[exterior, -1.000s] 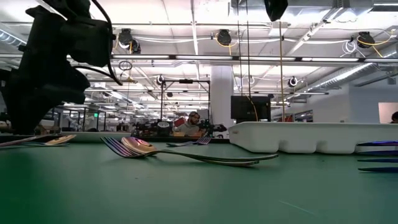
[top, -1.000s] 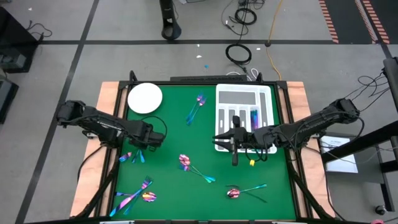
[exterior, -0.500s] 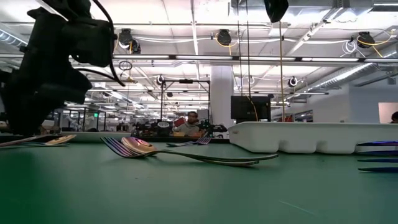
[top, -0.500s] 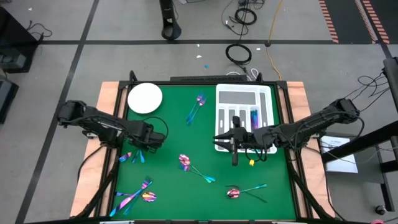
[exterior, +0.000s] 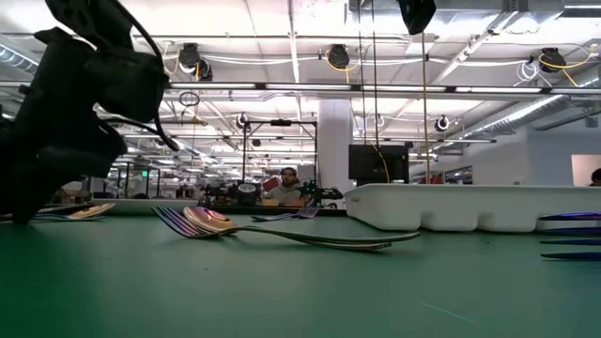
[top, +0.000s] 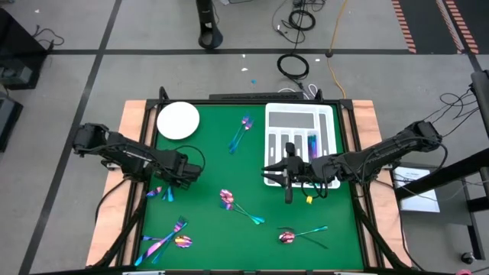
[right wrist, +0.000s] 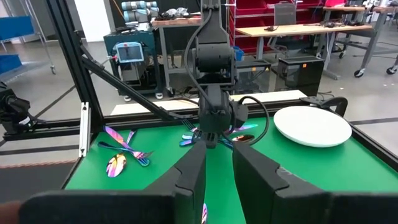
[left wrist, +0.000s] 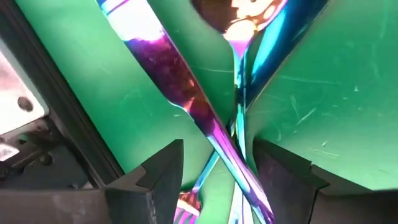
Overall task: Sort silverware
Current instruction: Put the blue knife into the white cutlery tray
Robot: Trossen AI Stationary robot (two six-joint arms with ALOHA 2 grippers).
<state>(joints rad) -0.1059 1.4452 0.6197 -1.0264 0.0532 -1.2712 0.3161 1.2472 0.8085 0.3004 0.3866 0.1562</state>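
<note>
Green table (top: 214, 229): left gripper (top: 170, 189) fingers straddle crossed silverware (left wrist: 205, 124).

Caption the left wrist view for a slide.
Left claw open, its fingers straddling crossed iridescent silverware on the green mat.

Between the left gripper's (left wrist: 214, 177) spread fingers (left wrist: 158, 171) lie three crossed pieces of silverware (left wrist: 186, 99), one over another, apparently a knife, a spoon and a fork. Beyond the right gripper's (right wrist: 217, 165) fingers sits the plate (right wrist: 313, 126), with more cutlery (right wrist: 124, 146) off to the other side.
</note>
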